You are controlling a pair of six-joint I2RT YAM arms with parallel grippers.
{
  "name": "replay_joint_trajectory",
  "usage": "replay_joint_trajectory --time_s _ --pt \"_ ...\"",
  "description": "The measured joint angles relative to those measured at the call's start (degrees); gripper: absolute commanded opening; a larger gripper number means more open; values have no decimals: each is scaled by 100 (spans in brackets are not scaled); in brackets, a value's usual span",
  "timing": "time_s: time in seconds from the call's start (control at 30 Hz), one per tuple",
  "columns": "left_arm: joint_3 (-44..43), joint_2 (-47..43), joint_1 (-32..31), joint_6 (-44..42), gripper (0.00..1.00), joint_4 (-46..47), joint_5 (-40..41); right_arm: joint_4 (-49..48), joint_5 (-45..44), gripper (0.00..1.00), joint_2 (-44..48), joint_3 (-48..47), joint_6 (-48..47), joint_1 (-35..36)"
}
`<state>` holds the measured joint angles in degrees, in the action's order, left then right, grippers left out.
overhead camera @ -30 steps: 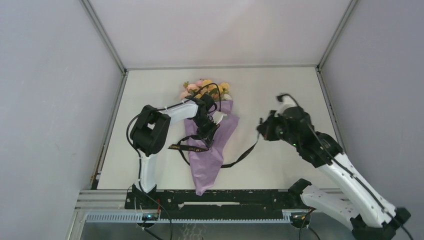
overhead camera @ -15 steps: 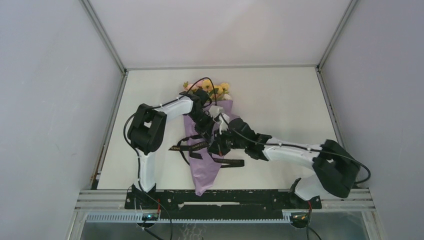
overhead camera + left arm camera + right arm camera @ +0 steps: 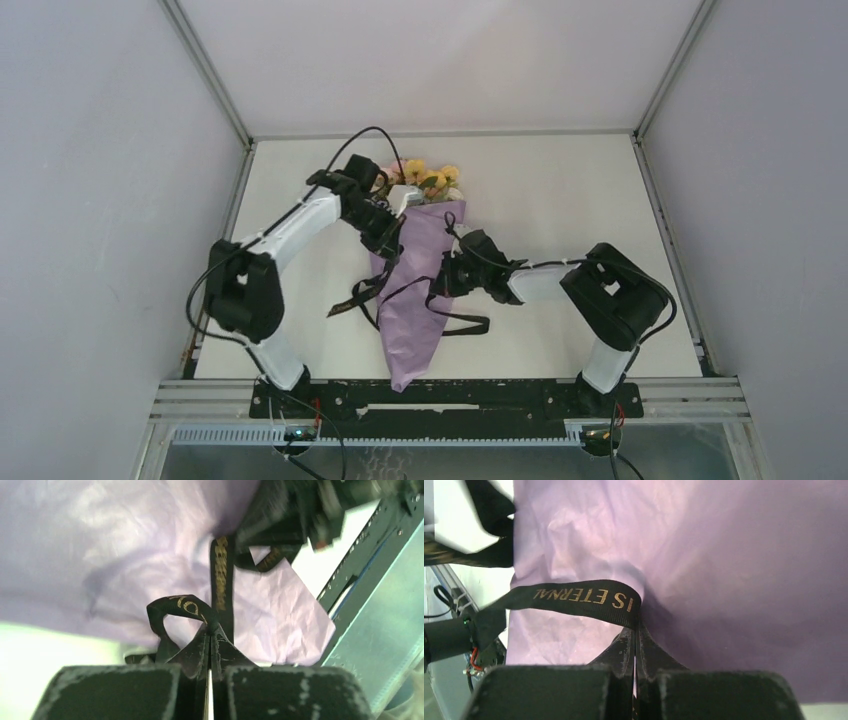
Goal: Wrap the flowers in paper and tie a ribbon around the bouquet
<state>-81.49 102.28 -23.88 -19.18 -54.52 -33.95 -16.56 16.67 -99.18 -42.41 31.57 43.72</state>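
Note:
The bouquet lies on the white table with its flowers (image 3: 430, 180) at the far end. Its lilac paper (image 3: 415, 330) tapers toward the near edge. The black ribbon (image 3: 462, 325) crosses the cone in loose loops. My left gripper (image 3: 390, 245) hangs over the cone's upper left side, and in the left wrist view this gripper (image 3: 212, 630) is shut on a ribbon (image 3: 180, 605) loop. My right gripper (image 3: 443, 278) is at the cone's right edge. In its own wrist view the right gripper (image 3: 636, 627) pinches the lettered ribbon (image 3: 574, 597) against the paper (image 3: 724, 570).
A black and metal rail (image 3: 450, 395) runs along the table's near edge, just below the cone's tip. Grey walls close in the table on the left, right and far sides. The right arm's elbow (image 3: 615, 295) rests low at the right.
My right arm swung left from the table's right side to the cone. My left gripper moved toward the flowers, drawing the ribbon up with it.

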Motion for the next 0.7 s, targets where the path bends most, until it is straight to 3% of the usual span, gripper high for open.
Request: replay_joint_trajectory --time_s 0.2,0.47,0.57,0.7 --pt "402 -1237 -127 -1161 0 -1010 24 149 306 0 -337 -468 -11 -199" --pt "1071 -1849 -1996 -2771 0 -2363 -221 92 1038 0 -632 -1294 87 -330" --pt "1091 -1873 -2430 -2979 0 -2479 -323 -15 1217 0 -693 -1294 214 -437" --pt "1014 -1777 -2347 -2658 2 -1893 -317 -94 1521 0 -848 -1294 387 -514"
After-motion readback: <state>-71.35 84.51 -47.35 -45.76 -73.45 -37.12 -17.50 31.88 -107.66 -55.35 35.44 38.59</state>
